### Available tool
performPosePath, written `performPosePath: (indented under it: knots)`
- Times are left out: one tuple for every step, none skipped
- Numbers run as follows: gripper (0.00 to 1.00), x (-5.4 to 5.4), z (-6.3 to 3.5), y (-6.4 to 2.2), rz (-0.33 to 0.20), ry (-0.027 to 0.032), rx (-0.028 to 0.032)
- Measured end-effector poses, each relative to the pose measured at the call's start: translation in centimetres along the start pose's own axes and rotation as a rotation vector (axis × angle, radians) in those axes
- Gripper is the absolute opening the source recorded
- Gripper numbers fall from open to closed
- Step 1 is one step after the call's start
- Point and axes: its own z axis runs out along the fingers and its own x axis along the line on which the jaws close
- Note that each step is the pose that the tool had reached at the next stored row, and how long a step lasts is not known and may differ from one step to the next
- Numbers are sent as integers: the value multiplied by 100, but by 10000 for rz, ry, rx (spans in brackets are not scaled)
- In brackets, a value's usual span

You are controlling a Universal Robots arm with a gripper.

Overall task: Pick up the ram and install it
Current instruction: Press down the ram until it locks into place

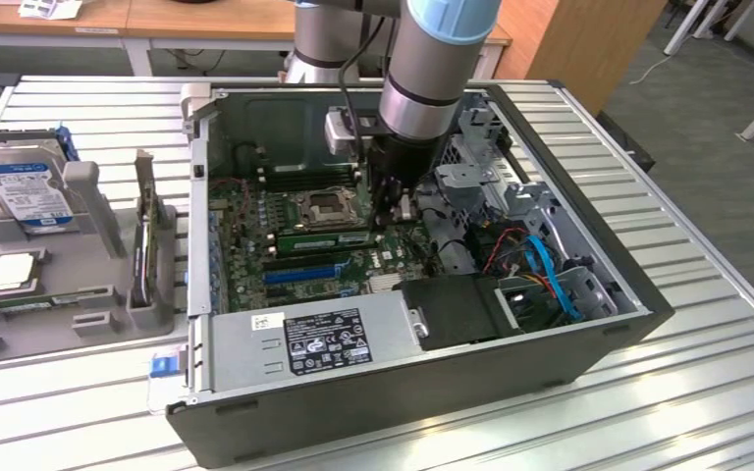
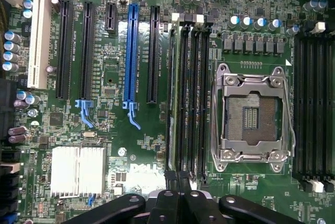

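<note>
The ram (image 1: 326, 238) is a long green stick standing on edge in a memory slot of the motherboard, inside the open PC case. From the wrist view I see the ram (image 2: 170, 98) edge-on, in the slot nearest the black and blue expansion slots. My gripper (image 1: 397, 211) reaches down into the case beside the processor socket (image 1: 323, 205). Its fingers are shut together, and the gripper (image 2: 178, 179) sits over one end of the stick. Whether the fingertips touch the stick I cannot tell. Nothing else is between the fingers.
The empty processor socket (image 2: 250, 114) lies beside the memory slots, with more slots (image 2: 314, 103) beyond it. A drive cage and cables (image 1: 534, 265) crowd the case at the exterior view's right. A grey parts tray (image 1: 102, 324) on the left holds a hard drive (image 1: 24, 191) and a processor (image 1: 8, 272).
</note>
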Motion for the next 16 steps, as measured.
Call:
performPosePath:
  knots:
    - [10, -1, -14, 1, 0, 1, 0]
    - [10, -1, -29, 2, 1, 1, 0]
    - [10, -2, -44, 2, 0, 2, 0]
    - [10, -3, -58, 3, 1, 1, 0]
    - [10, -3, -73, 4, 0, 2, 0]
    - [10, -4, -89, 4, 0, 1, 1]
    - [10, -5, -102, 5, 0, 0, 0]
    - [10, -6, -118, 6, 0, 0, 0]
    - [10, -7, -131, 7, 0, 1, 0]
    - [10, -7, -143, 7, 0, 0, 0]
    - [10, -8, -154, 8, 0, 1, 0]
    - [10, -8, -163, 8, 0, 1, 0]
    - [10, -9, -171, 8, 0, 1, 0]
    - [10, -9, -179, 9, 0, 0, 0]
    - [10, -9, -188, 9, 0, 0, 0]
    - [10, -10, -196, 10, 0, 0, 0]
